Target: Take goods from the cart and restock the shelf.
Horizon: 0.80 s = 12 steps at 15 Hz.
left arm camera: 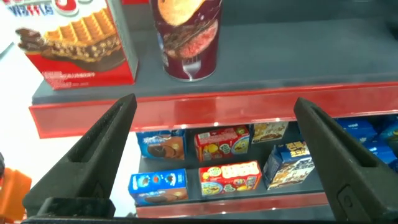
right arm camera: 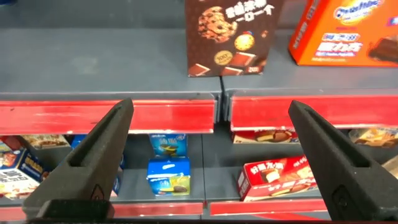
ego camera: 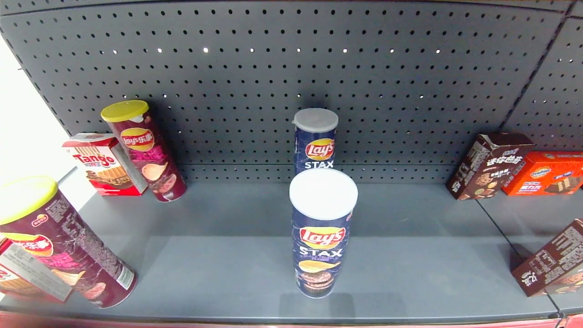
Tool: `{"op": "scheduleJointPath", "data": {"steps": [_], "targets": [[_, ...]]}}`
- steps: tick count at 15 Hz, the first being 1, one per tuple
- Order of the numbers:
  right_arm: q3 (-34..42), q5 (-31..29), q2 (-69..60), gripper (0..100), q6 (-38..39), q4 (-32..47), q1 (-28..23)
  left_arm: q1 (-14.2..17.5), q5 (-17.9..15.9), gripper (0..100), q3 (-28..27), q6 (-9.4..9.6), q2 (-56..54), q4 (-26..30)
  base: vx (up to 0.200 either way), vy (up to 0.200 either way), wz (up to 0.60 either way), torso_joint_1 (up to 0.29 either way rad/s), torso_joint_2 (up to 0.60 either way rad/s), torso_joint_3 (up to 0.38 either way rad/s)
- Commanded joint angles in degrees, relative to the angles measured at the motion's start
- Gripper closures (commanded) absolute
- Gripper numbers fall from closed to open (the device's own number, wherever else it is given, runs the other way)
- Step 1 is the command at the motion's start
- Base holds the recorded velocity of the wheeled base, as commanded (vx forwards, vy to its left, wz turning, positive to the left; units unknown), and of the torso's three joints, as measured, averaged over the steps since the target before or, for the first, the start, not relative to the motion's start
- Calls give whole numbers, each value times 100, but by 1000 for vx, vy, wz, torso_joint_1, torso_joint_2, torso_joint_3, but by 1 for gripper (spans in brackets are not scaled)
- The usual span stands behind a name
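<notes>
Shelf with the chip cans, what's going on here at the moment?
A two-armed robot is restocking this shelf. Right now neither arm holds anything: the left gripper and the right gripper both face the shelf's red front edge with fingers spread open. Two blue chip cans stand upright in the middle of the shelf, one behind the other. Maroon cans and a red wafer box sit to the left, brown boxes and an orange box to the right.

A dark grey back wall (ego camera: 387, 68) full of small round holes stands behind the grey shelf (ego camera: 410, 241). Light shines through some holes. A bright white glow (ego camera: 18, 114) sits past its left end. A red strip (left arm camera: 205, 112) runs along the front edge.
</notes>
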Motion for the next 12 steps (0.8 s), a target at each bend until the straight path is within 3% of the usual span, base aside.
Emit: {"op": "scheduleJointPath", "data": {"steps": [1, 12], "targets": [[0, -2, 9, 0, -4, -1, 3, 3, 1, 0, 0, 2, 7, -4, 0, 0, 0, 0, 0, 0], [0, -2, 9, 0, -22, -1, 3, 3, 1, 0, 0, 2, 7, -4, 0, 0, 0, 0, 0, 0]]}}
